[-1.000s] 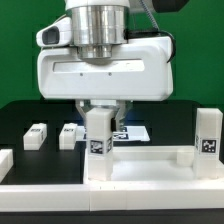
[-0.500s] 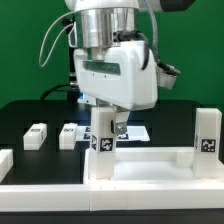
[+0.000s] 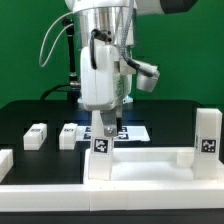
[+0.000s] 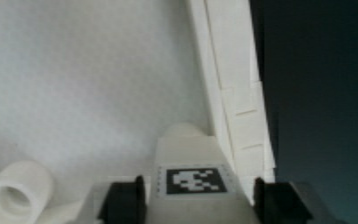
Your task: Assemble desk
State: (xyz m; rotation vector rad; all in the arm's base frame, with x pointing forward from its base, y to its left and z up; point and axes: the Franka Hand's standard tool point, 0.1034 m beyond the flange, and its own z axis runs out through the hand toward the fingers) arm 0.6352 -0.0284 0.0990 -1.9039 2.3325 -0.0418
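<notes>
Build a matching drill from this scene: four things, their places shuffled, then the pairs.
1 gripper
2 desk slab
3 marker board
4 loose leg posts

A lying on the black table, exterior view's left
B behind the gripper, flat on the table
C fingers either side of the middle leg post
D in front, bearing the middle leg post

Pairs: 1-C, 2-D, 3-B, 4-A
</notes>
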